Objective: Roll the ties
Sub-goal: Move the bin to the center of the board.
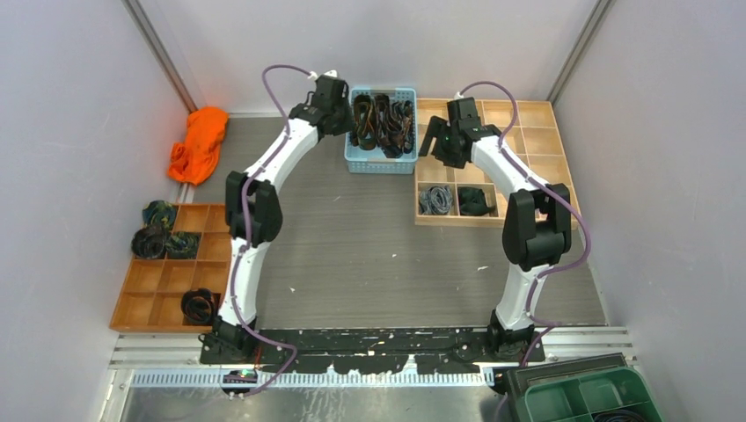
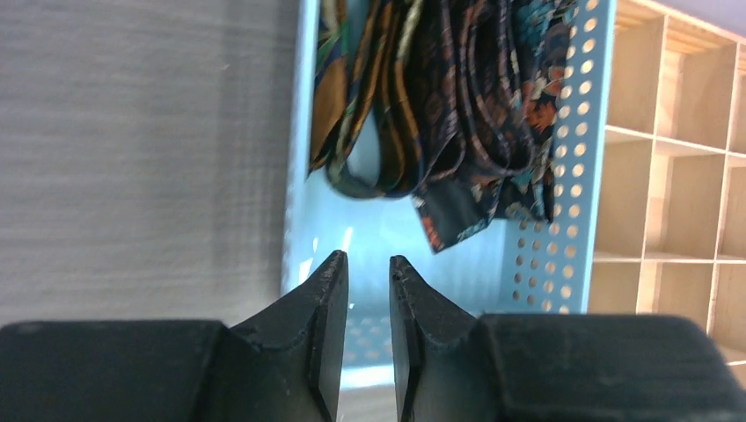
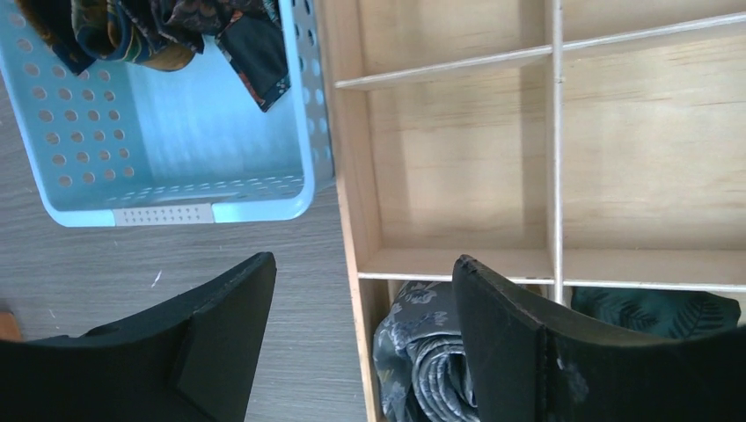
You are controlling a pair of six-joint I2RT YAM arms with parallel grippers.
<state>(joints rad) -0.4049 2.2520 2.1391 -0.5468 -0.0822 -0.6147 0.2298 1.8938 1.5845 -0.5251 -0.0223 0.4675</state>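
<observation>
Left claw (image 2: 368,259) is over the blue basket (image 2: 563,176), tips just inside its left wall. Jaws are narrow with a small gap and nothing between them.

Loose ties (image 2: 422,105) are bunched in the basket ahead of the tips. They're dark fabric with an orange and teal pattern, folded in loops. One pointed end hangs nearest the claw, not touching it.

Right claw (image 3: 362,260) has its jaws wide and holds nothing. It straddles the left wall of the right wooden tray (image 3: 457,158), just beside the basket: one finger over the table, the other over the tray.

A grey coil (image 3: 422,360) is under the right claw in the tray's near-left compartment. A green coil (image 3: 651,312) is in the compartment next to it, on the right.

From above, the left wooden tray (image 1: 167,286) holds four dark coils:
- three (image 1: 163,237) clustered at its far-left corner
- one (image 1: 200,305) in the near row, close to the left arm's base

An orange cloth (image 1: 198,145) is heaped against the far-left wall, well apart from the basket. A green bin (image 1: 589,396) sits at the near-right corner.
</observation>
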